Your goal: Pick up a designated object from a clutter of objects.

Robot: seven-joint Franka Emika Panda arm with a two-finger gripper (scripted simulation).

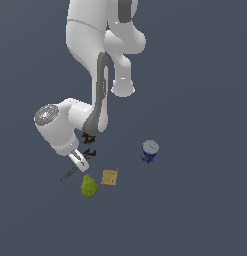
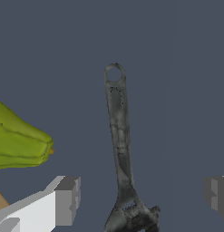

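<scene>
As fingers (image 2: 143, 199) stand open astride long dark grey metal wrench (image 2: 119, 136): stiff, heavy, slippery; grip shaft near black head, pear (image 2: 18, 145) at nine o'clock.

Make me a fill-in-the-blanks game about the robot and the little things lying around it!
1. In the wrist view, the long dark grey metal wrench lies between the two open ____.
2. The handle end of the wrench has a round ____ in it.
3. The fruit beside the tan square block is a yellow-green ____.
4. The blue can has a ____ top.

Missing words: fingers; hole; pear; whitish
</scene>
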